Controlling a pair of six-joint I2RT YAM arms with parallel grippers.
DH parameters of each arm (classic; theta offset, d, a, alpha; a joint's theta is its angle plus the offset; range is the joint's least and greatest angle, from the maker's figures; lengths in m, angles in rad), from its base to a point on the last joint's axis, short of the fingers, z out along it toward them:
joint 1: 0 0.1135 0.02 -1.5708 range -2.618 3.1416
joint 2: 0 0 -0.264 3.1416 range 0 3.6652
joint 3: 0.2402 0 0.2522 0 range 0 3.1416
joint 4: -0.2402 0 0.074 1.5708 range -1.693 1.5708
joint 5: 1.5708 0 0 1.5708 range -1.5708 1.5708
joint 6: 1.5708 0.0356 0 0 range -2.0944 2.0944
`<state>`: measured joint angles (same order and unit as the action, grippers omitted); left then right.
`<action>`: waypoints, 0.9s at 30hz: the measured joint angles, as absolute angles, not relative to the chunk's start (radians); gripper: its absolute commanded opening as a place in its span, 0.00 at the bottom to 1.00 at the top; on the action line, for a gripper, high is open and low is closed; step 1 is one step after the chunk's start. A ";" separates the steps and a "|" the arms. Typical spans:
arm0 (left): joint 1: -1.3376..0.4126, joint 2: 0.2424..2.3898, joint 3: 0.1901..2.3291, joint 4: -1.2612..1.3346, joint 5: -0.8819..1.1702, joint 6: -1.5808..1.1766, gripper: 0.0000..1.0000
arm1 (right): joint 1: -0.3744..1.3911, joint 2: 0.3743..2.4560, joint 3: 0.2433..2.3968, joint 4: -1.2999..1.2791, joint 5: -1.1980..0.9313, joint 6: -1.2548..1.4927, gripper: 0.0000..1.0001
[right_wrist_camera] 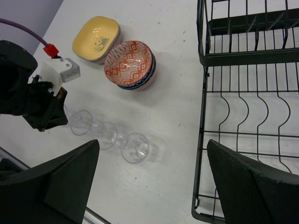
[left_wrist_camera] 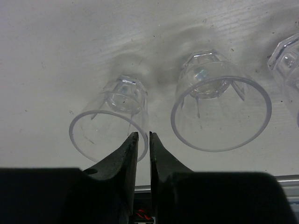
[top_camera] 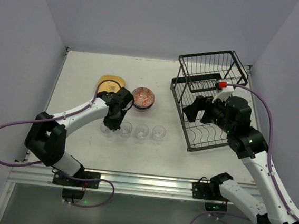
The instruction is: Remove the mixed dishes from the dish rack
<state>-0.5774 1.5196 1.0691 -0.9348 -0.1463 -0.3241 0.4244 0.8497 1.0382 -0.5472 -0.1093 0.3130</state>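
Four clear glasses stand in a row on the table; the leftmost (top_camera: 107, 129) is under my left gripper (top_camera: 112, 120). In the left wrist view the jaws (left_wrist_camera: 144, 138) straddle this glass's (left_wrist_camera: 112, 123) right rim, nearly closed, one finger inside and one outside. A second glass (left_wrist_camera: 219, 109) stands to its right. Patterned bowls (top_camera: 143, 97) are stacked beside a yellow plate (top_camera: 111, 83). The black dish rack (top_camera: 209, 99) holds no dishes that I can see. My right gripper (top_camera: 192, 110) is open and empty at the rack's left edge.
In the right wrist view the rack's lower tray (right_wrist_camera: 252, 116) is on the right, with three glasses (right_wrist_camera: 137, 148), the bowls (right_wrist_camera: 130, 63) and the yellow plate (right_wrist_camera: 96, 37) on the left. The table's front rail (top_camera: 142, 183) runs in front of the glasses.
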 measured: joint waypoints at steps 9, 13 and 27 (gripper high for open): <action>-0.577 1.448 1.097 -0.952 -0.198 -0.346 0.73 | 0.424 0.850 1.038 -0.551 -0.122 0.313 0.99; -0.577 1.324 1.140 -0.939 -0.252 -0.361 1.00 | 0.425 0.847 1.038 -0.558 -0.089 0.316 0.99; -0.550 0.681 1.044 -0.731 -0.691 -0.353 1.00 | 0.424 0.507 1.039 -0.725 0.295 0.309 0.99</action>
